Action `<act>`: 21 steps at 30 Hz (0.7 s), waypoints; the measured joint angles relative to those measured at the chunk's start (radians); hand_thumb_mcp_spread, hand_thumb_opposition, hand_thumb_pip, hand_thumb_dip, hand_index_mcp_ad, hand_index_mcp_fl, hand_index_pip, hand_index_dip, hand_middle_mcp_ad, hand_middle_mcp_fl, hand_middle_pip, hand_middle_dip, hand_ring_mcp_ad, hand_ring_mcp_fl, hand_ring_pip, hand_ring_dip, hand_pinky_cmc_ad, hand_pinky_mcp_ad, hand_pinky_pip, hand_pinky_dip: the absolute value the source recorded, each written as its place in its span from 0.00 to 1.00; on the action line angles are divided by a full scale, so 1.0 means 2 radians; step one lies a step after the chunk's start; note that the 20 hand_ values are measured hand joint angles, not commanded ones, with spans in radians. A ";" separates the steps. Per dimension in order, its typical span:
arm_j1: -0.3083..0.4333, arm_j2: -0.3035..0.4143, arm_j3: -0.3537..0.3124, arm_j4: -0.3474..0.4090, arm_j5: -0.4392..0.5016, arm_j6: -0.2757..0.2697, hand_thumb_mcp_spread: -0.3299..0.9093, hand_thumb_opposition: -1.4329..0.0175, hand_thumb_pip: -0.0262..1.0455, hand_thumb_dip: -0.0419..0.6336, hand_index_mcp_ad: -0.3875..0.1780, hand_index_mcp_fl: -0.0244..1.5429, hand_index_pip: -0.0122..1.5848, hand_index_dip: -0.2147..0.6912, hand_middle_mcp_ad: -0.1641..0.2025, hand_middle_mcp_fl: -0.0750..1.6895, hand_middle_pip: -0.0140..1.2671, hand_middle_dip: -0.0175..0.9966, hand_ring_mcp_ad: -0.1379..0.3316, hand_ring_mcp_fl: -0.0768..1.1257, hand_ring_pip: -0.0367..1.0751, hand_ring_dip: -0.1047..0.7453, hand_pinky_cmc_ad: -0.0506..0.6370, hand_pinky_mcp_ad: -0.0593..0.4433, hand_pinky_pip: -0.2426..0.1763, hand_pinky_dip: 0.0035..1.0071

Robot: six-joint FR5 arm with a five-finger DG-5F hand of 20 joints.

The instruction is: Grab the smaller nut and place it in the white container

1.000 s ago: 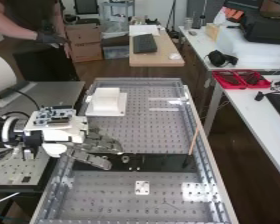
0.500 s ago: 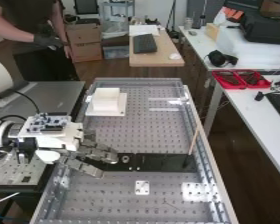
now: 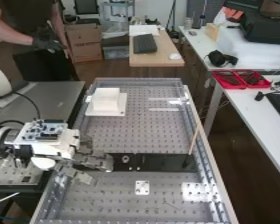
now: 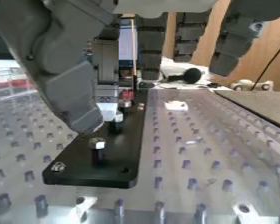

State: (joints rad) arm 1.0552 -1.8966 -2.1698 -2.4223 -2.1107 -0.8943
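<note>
Near the black plate (image 3: 160, 162), relaxed hand (image 3: 92, 160)

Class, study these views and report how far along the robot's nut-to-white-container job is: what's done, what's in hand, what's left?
Done: the hand is at the end of the black plate, where metal hex pieces stand; I can't tell which is the smaller nut. In hand: apparently nothing, as its fingers hang relaxed. Left: probably grip the nut, lift it, carry it to the white container and release.
</note>
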 joint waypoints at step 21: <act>-0.006 -0.014 -0.006 0.021 -0.001 0.004 0.57 0.42 0.77 0.37 0.31 0.03 0.94 0.36 0.65 0.13 0.11 0.25 0.59 0.06 0.12 0.23 0.58 0.70 0.53 0.17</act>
State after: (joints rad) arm 1.0440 -1.9242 -2.1826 -2.3804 -2.1117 -0.8873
